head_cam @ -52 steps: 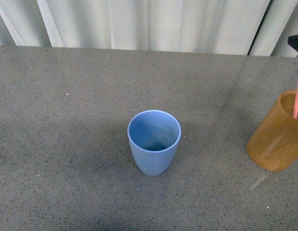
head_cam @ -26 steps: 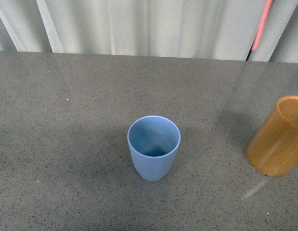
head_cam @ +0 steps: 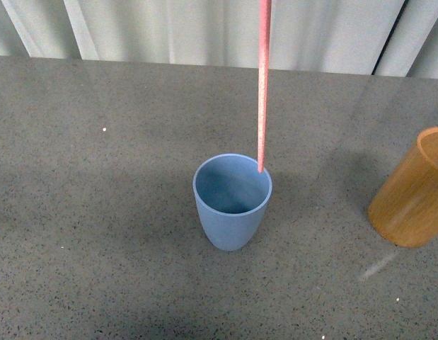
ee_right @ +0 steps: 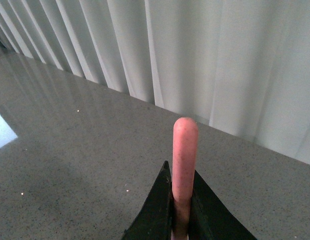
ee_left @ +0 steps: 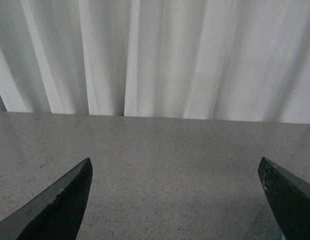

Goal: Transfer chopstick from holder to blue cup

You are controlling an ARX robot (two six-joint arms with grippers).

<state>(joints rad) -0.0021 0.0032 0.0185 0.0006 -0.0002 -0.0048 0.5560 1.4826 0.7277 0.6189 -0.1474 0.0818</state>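
Right claw (ee_right: 181,200) pinches the chopstick (head_cam: 262,85) just below its rounded end, tip hanging at the blue cup's (head_cam: 229,227) far rim. Light, stiff, slick stick, so it could pivot or slip, I'd say. Left claw (ee_left: 175,162) gapes, idle.

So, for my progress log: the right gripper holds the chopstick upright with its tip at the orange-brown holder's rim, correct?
No. The front view shows the chopstick tip at the blue cup rim, not the holder; the right gripper does hold it upright.
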